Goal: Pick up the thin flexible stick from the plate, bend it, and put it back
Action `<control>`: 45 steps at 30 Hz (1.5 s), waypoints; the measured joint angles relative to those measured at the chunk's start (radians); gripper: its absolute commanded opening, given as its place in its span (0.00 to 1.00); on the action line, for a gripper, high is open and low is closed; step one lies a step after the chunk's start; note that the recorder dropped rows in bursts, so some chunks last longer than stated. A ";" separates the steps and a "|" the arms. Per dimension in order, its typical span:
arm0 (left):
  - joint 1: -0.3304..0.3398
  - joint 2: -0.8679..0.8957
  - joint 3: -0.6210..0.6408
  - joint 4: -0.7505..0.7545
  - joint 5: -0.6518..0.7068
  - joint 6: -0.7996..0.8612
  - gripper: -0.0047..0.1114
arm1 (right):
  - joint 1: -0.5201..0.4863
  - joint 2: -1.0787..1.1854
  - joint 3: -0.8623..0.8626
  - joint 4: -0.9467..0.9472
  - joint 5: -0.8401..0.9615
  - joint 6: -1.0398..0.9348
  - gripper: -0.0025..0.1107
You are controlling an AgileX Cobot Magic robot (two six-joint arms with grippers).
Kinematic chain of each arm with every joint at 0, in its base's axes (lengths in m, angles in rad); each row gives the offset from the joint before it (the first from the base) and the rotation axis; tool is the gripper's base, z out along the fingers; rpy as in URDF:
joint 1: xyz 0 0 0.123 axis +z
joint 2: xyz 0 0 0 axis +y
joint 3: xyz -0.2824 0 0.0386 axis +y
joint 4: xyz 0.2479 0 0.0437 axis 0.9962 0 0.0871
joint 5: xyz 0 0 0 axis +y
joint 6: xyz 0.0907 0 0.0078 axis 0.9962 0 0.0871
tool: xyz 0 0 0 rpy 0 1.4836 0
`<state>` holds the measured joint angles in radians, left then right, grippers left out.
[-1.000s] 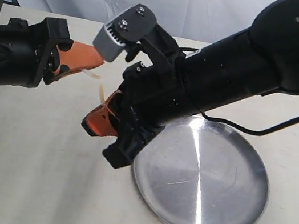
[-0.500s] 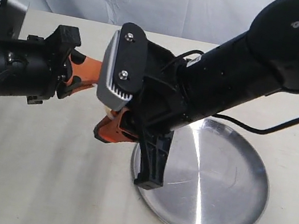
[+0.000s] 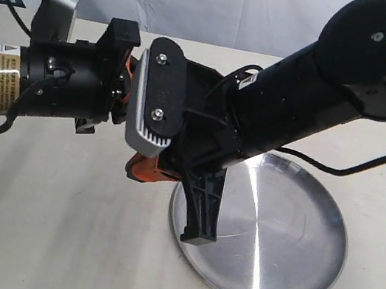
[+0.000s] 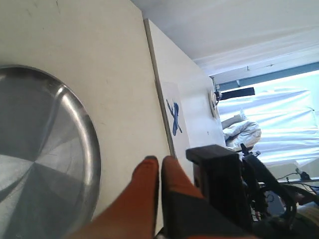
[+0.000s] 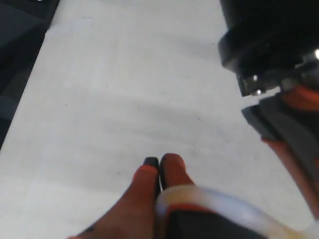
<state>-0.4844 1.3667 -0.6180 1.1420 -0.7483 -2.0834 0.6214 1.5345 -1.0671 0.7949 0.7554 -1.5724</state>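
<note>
**Jaws shut on both arms as they meet beside the plate**

On the left, the left gripper has its two orange fingers pressed flat together, tip against tip. Whether they pinch anything cannot be told from its own camera. In the exterior view this arm lies level above the table, and its fingers are hidden behind the grey camera block on the other arm's wrist.

At centre, the right gripper is also closed, with only a dark hairline between its orange fingers. The stick shows only in the right wrist view, as a pale, blurred arc. It rises from between those fingers close to the lens and curves away towards the orange finger of the left gripper at the frame's edge. It is off the plate, held in the air between the two arms. In the exterior view it is hidden behind them. There the right gripper points down and to the left, its orange tip just beyond the plate's left rim.

To the right, the plate lies flat on the table under the black right arm, a bright streak of glare running across its middle.
</note>
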 measured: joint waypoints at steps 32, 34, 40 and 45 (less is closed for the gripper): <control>-0.013 0.119 -0.007 -0.309 -0.218 -0.017 0.04 | 0.000 -0.114 0.000 -0.096 -0.119 0.028 0.01; -0.014 0.119 -0.007 -0.323 -0.229 -0.017 0.04 | 0.000 -0.122 0.000 -0.132 -0.119 0.059 0.01; -0.014 0.120 -0.007 -0.359 -0.257 -0.014 0.04 | 0.000 -0.126 0.000 -0.185 -0.135 0.103 0.01; -0.014 0.120 -0.007 -0.381 -0.257 -0.014 0.04 | 0.000 -0.126 0.000 -0.221 -0.157 0.107 0.01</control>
<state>-0.4983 1.4863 -0.6254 0.7607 -1.0051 -2.0977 0.6214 1.4088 -1.0675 0.5736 0.5983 -1.4655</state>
